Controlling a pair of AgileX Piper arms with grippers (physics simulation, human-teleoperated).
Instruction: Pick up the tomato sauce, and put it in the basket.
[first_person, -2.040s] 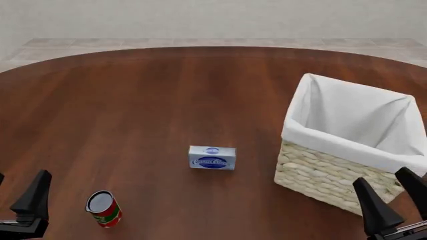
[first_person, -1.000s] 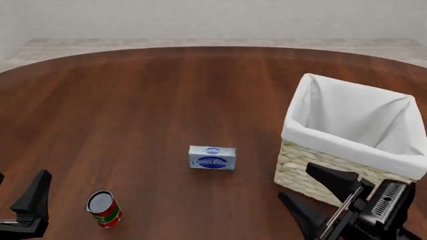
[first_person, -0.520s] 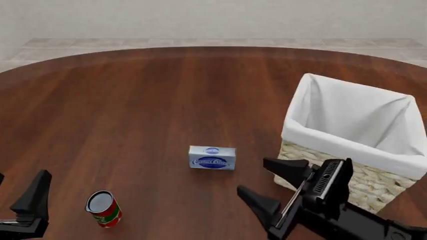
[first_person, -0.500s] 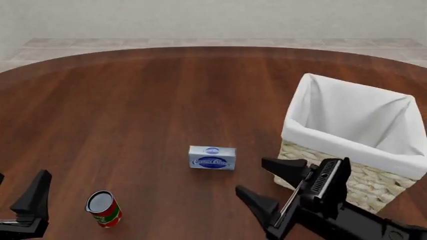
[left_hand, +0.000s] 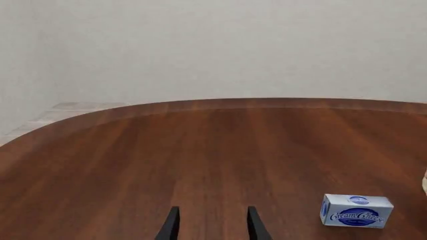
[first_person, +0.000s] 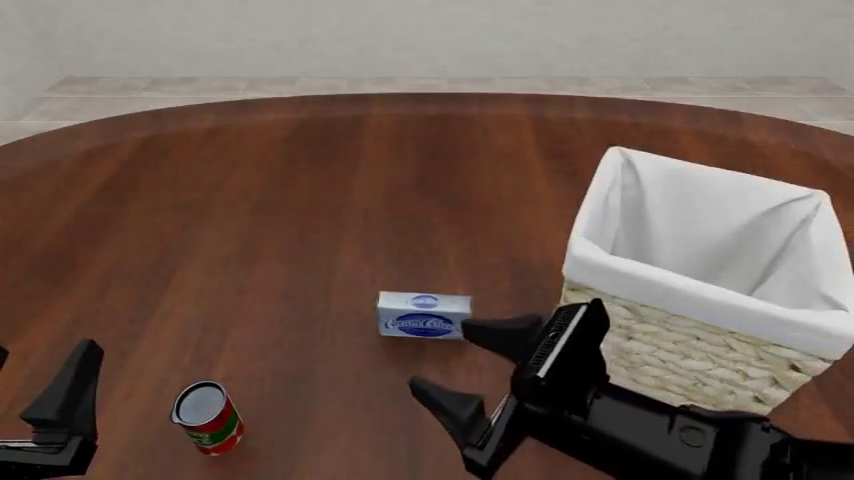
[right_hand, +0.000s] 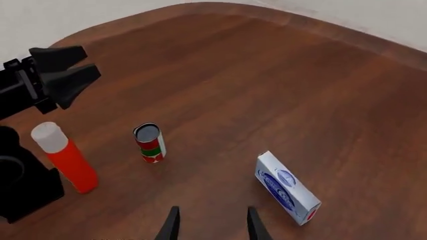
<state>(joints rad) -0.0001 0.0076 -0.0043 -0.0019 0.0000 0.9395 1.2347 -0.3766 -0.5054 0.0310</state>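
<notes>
free: bare brown wooden table (first_person: 267, 200) left, far | obstacles: blue-and-white rectangular box (first_person: 424, 316) centre; large straw wicker basket (first_person: 694, 350) right

The tomato sauce (first_person: 207, 417) wears red with green and white bands; the box (first_person: 424, 316) is blue and white; the basket (first_person: 694, 355) pale straw, white-lined; the tabletop (first_person: 267, 220) reddish-brown.

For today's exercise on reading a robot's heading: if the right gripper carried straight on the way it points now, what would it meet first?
Probably the tomato sauce. The right gripper, jaws open, points across the table towards the can, which stands just off the line between them. The cream cheese box lies off to one side. Depth is uncertain.
</notes>
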